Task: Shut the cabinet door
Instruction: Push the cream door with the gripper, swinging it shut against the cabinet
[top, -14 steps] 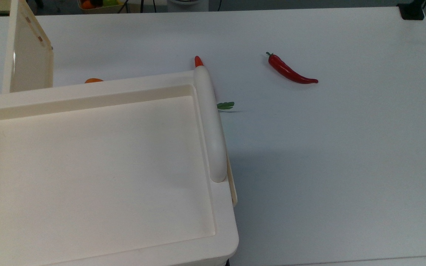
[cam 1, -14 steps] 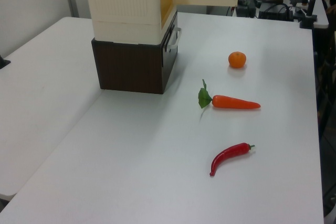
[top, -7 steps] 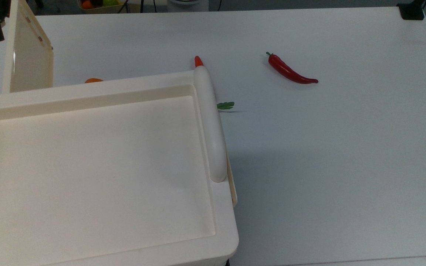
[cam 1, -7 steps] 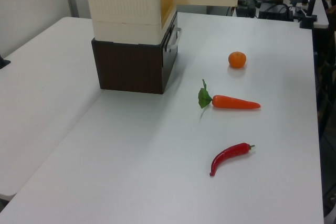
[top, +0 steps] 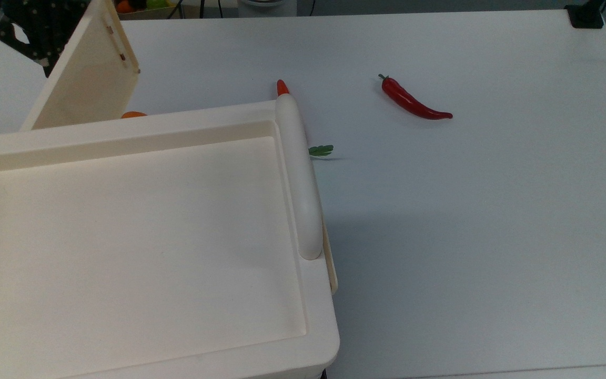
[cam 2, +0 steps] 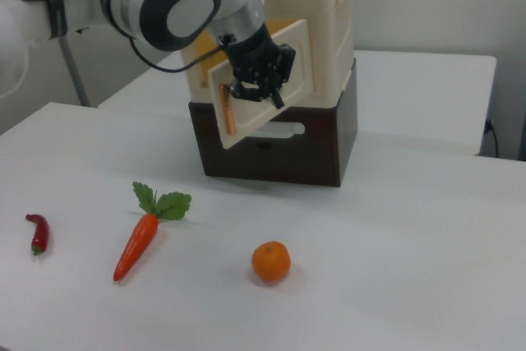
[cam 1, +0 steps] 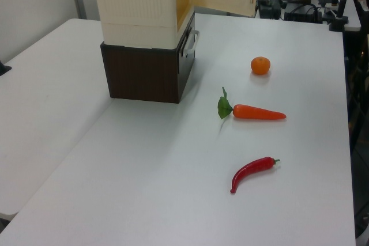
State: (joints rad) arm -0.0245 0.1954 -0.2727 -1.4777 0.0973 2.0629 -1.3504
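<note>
The cabinet door [cam 2: 259,80] is seen part-way swung, angled off the front of the cabinet [cam 2: 333,30], which stands on a dark base on the desk [cam 2: 394,236]. The pincer [cam 2: 256,88] is pressed against the door's outer face; it is clenched. The pushing step is judged in hand; a further push toward the cabinet front is called for until the door sits flush.

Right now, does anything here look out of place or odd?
Only the cabinet door: it stands ajar from the cabinet, with the tool against its outer face. The carrot, orange and chili lie tidily.
</note>
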